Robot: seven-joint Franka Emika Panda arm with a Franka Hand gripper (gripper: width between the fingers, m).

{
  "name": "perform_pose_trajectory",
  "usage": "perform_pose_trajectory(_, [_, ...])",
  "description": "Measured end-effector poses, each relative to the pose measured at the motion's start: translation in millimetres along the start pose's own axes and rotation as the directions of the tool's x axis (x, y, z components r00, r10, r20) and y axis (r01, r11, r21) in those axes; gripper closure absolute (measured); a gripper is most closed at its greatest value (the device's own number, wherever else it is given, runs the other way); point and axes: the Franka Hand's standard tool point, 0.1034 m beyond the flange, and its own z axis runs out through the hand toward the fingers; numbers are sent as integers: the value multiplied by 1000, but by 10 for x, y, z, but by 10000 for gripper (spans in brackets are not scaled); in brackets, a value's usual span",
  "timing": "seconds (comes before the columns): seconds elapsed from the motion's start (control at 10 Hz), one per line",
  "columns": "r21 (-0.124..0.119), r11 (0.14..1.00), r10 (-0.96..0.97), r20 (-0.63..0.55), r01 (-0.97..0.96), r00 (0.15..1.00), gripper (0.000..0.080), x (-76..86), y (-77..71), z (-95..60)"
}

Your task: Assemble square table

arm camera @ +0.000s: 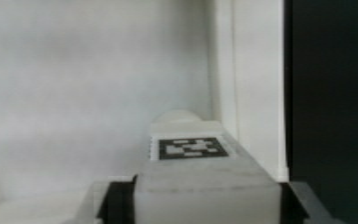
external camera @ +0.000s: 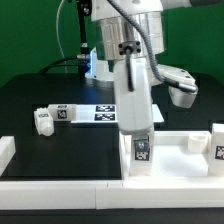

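Note:
My gripper (external camera: 135,122) is shut on a short white leg (external camera: 140,150) that carries a black-and-white tag. The leg stands upright at the corner of the white square tabletop (external camera: 182,162) nearest the exterior view's left. In the wrist view the same leg (arm camera: 194,150) fills the gap between my two dark fingers (arm camera: 119,202), with the pale slab (arm camera: 69,90) behind it. I cannot tell whether the leg's end sits in a corner socket. A second tagged leg (external camera: 217,143) stands at the exterior view's right edge. A third leg (external camera: 55,116) lies on the black table at the left.
The marker board (external camera: 104,112) lies flat behind my gripper. A long plain white bar (external camera: 60,188) runs along the front, with a white block (external camera: 5,150) at its left end. A blue light glows at the arm's base (external camera: 93,62).

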Motion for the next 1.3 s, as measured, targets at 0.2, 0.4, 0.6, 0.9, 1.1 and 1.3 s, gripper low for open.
perform_pose_trajectory(0.2, [-1, 997, 83, -2, -83, 997, 512, 9, 7, 8])
perform_pose_trajectory(0.4, [-1, 987, 159, -7, -159, 987, 512, 15, 10, 9])
perform_pose_trajectory(0.6, [-1, 989, 145, -6, -145, 989, 512, 14, 10, 9])
perform_pose_trajectory(0.9, [-9, 994, 107, 15, -107, 994, 195, -69, -14, -147])
perform_pose_trajectory(1.1, [3, 996, 90, 28, -90, 996, 164, -102, -58, -277])
perform_pose_trajectory(1.3, [0, 996, 89, 26, -89, 996, 151, -103, -53, -256])
